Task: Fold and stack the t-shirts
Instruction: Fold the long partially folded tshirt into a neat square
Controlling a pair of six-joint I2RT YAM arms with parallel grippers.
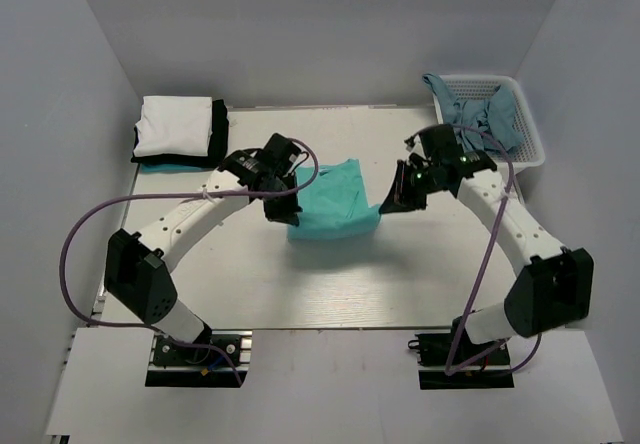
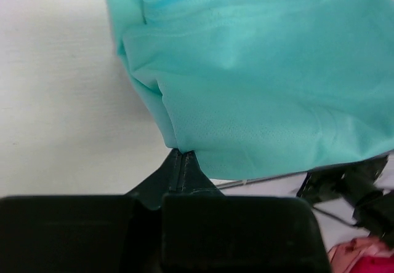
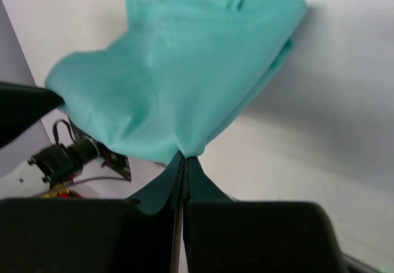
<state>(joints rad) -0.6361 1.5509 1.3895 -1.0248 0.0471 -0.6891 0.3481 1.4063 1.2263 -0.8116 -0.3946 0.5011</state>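
Note:
A turquoise-green t-shirt [image 1: 335,202] hangs partly folded over the middle of the table, lifted at its near edge. My left gripper [image 1: 283,216] is shut on its near left corner; in the left wrist view the cloth [image 2: 265,82] runs into the closed tips [image 2: 183,154]. My right gripper [image 1: 390,207] is shut on the near right corner, and the right wrist view shows the fabric [image 3: 178,76] pinched at the tips [image 3: 185,157]. A stack of folded t-shirts [image 1: 180,132], white on top of black and teal, lies at the back left.
A white lattice basket [image 1: 492,114] at the back right holds several crumpled grey-blue garments [image 1: 478,116]. The walls stand close on both sides and behind. Purple cables loop off both arms.

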